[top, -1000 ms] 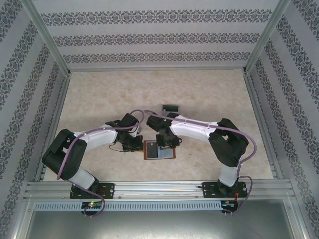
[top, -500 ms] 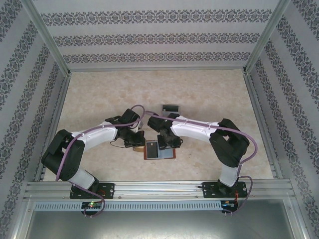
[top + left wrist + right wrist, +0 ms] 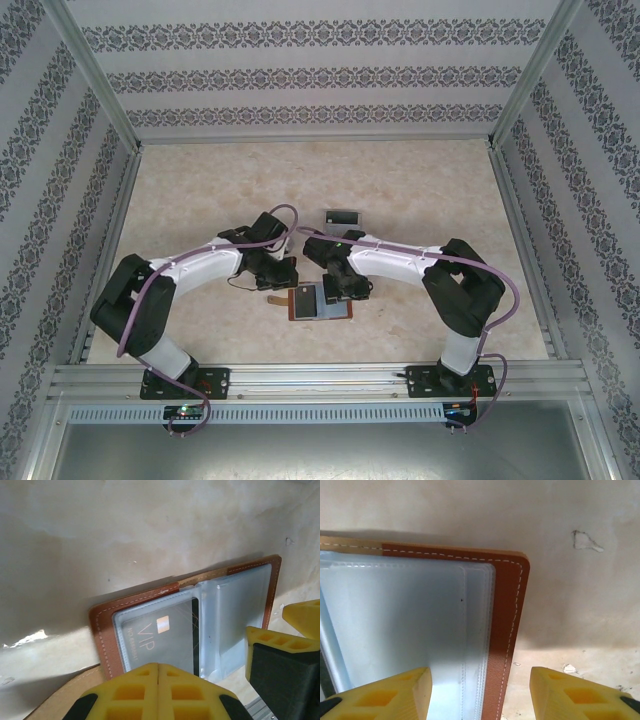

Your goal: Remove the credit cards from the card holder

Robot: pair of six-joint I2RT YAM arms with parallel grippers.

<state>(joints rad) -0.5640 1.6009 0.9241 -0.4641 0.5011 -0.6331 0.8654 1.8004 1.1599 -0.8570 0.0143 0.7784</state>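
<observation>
Left wall [image 3: 40,150]: pale paper with bands of dark floral print, edged by an aluminium post [image 3: 95,75]. Counter [image 3: 200,190]: beige, marbled, matte, with a few small scuffs. Left fingers [image 3: 145,687]: yellow pads pressed flat together with nothing between them, poised by the left half of the card holder [image 3: 320,303]. The holder lies open and flat on the counter at centre, between the two arms, with a brown stitched border and frosted pockets facing up. A dark card [image 3: 157,632] marked VIP sits in its left pocket; the right pocket is empty. Right fingers [image 3: 390,692]: spread partway, gripping nothing, straddling the holder's right border. Beyond the holder a small dark rectangle [image 3: 343,216] lies apart on the counter. Right wall [image 3: 600,150]: same paper.
</observation>
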